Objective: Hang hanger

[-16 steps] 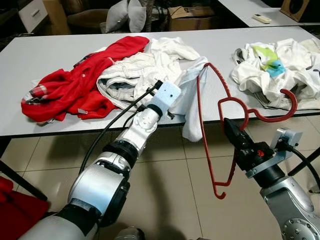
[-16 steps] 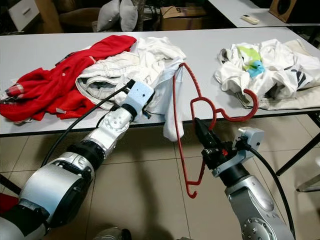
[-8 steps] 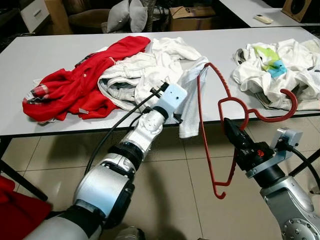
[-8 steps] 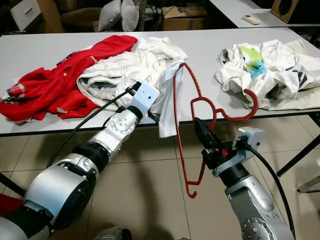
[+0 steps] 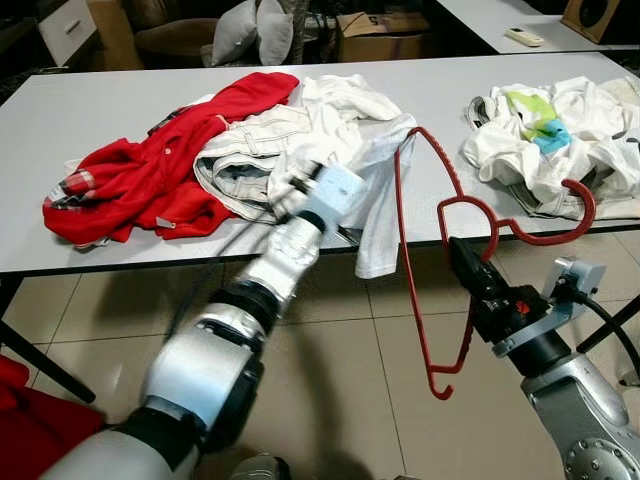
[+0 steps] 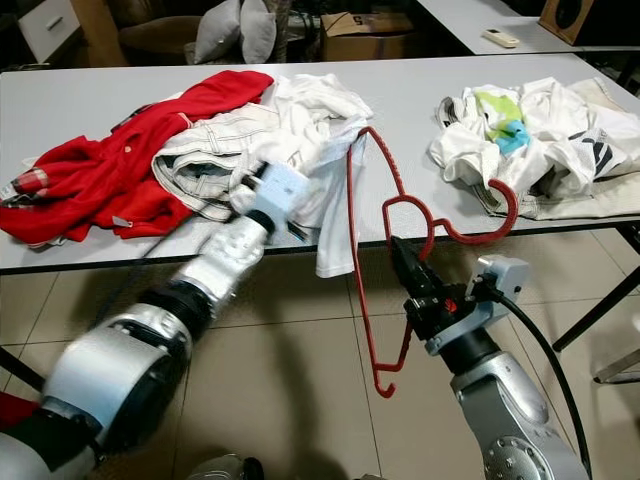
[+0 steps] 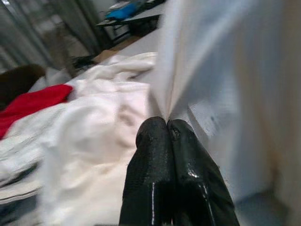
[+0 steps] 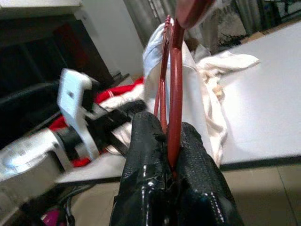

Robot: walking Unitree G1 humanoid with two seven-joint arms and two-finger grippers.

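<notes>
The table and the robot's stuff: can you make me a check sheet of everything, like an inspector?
Surface: grey table, clothes heaped on it.
Job's things: red hanger upright off the table edge; white shirt draped over the edge.
Clutter: red garment, white jeans, white pile.
Grippers: right gripper shut on the hanger; left gripper pinching the shirt.
Cables: black cable at the right wrist.
Surroundings: tiled floor, cardboard box, cushions.
</notes>
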